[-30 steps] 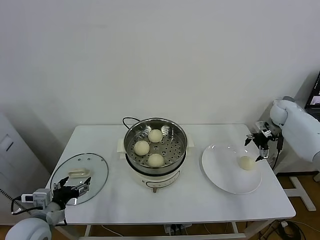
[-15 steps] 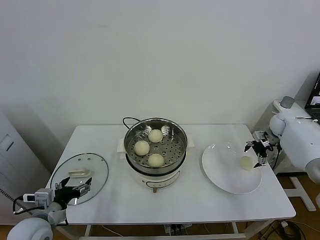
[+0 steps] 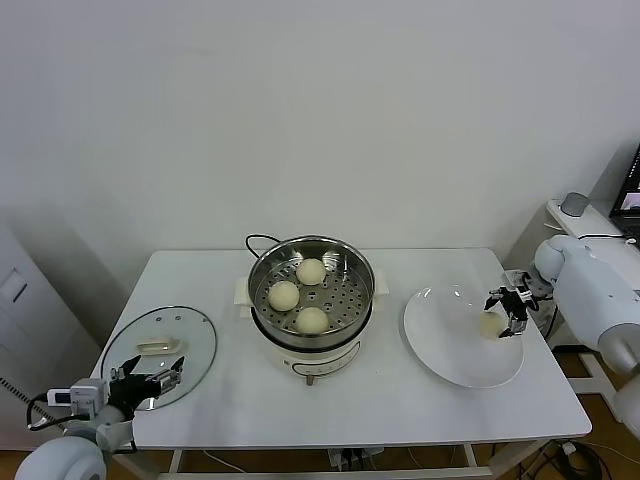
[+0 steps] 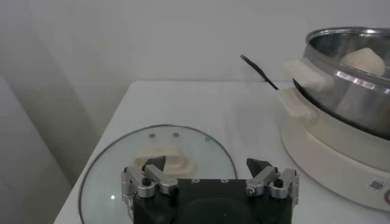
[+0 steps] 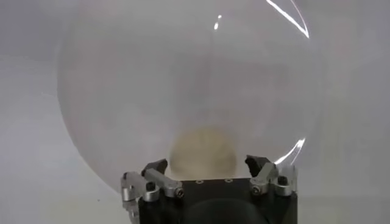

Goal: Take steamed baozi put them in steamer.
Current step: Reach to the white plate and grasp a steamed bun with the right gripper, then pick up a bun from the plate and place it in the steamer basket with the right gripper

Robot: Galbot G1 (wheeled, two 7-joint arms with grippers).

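Observation:
Three cream-white baozi lie on the perforated tray of the steel steamer at the table's middle. The last baozi lies on the white plate at the right. My right gripper is open and low at the plate's right edge, its fingers either side of this baozi, not closed on it. My left gripper is open and empty over the glass lid's near edge.
The round glass lid with a cream handle lies flat at the table's front left and shows in the left wrist view. The steamer's black wire handle loops behind the pot. The table's right edge is close behind the right gripper.
My right gripper has come down and toward the baozi on the plate, from above and beside it to around it. The left arm has barely moved.

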